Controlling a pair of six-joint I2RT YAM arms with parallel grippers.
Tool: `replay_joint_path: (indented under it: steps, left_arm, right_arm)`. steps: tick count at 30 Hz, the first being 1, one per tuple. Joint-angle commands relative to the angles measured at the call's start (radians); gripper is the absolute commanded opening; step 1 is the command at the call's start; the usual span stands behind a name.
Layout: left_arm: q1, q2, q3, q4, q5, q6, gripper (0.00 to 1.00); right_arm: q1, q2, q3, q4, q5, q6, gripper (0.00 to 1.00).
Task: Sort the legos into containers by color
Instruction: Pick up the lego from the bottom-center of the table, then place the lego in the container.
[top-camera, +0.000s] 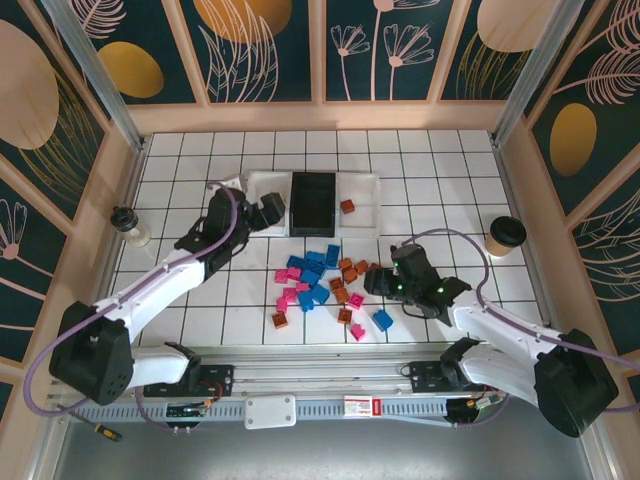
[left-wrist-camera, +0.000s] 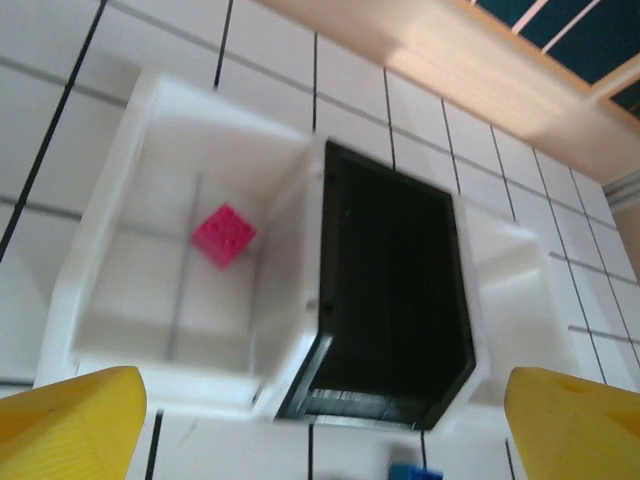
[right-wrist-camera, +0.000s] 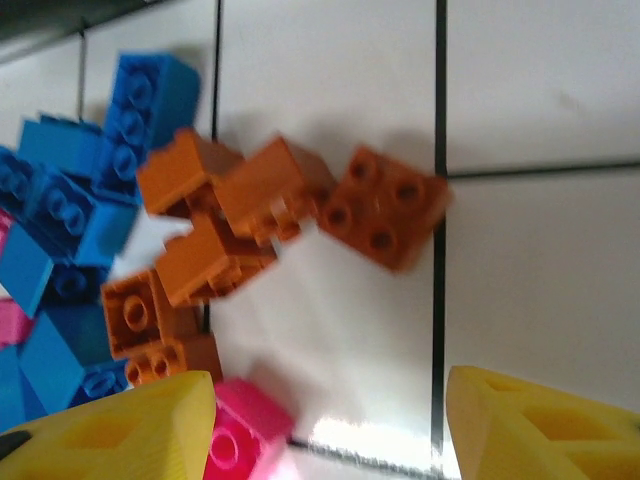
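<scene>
We find the left gripper (top-camera: 262, 213) hanging over the left white tray (left-wrist-camera: 110, 200) at the far middle of the table (top-camera: 450, 170). In its wrist view the yellow fingers (left-wrist-camera: 70, 425) stand wide apart and hold nothing. Below them one pink brick (left-wrist-camera: 224, 234) lies on that tray's floor. The black tray (left-wrist-camera: 395, 290) sits pressed against its right wall, and the right white tray (top-camera: 368, 185) touches the black one on the other side; from above we see a single orange brick (top-camera: 347, 206) in it. The rest of the legos (top-camera: 318, 280) lie loose on the tiles nearer the arms, pink, blue and orange mixed in one pile, with a few strays at its near edge, among them a blue brick (top-camera: 383, 320). The right gripper (top-camera: 378, 283) is low at the pile's right edge, its jaws parted over white tile and clasping nothing. A second pink brick (right-wrist-camera: 240, 430) lies just beside the finger at the left of that wrist view, a cluster of orange bricks (right-wrist-camera: 230, 230) lies just ahead, and blue ones (right-wrist-camera: 70, 220) lie further left. A cup (top-camera: 506, 236) stands at the table's right side, a bottle (top-camera: 127, 225) at its left.
</scene>
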Motion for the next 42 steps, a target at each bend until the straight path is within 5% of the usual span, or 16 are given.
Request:
replay_joint_path:
  steps: [1, 12, 21, 33, 42]
  left_arm:
    - [0.001, -0.068, -0.073, 0.035, 0.044, -0.041, 0.93]
    - [0.001, -0.177, -0.183, 0.048, 0.017, -0.069, 0.97]
    - [0.002, -0.149, -0.162, 0.019, -0.011, -0.075, 0.99]
    - [0.001, -0.201, -0.169, -0.006, -0.020, -0.060, 0.99]
    - [0.002, -0.264, -0.212, -0.060, -0.021, -0.070, 0.99]
  right_arm:
    - [0.049, -0.026, 0.008, -0.165, 0.048, 0.083, 0.63]
    - [0.240, 0.083, 0.112, -0.360, 0.119, 0.198, 0.63]
    - [0.308, 0.173, 0.099, -0.353, 0.108, 0.222, 0.58]
    - [0.292, 0.160, 0.264, -0.293, 0.216, 0.058, 0.19]
    - [0.130, 0.526, 0.672, 0.049, 0.160, -0.232, 0.16]
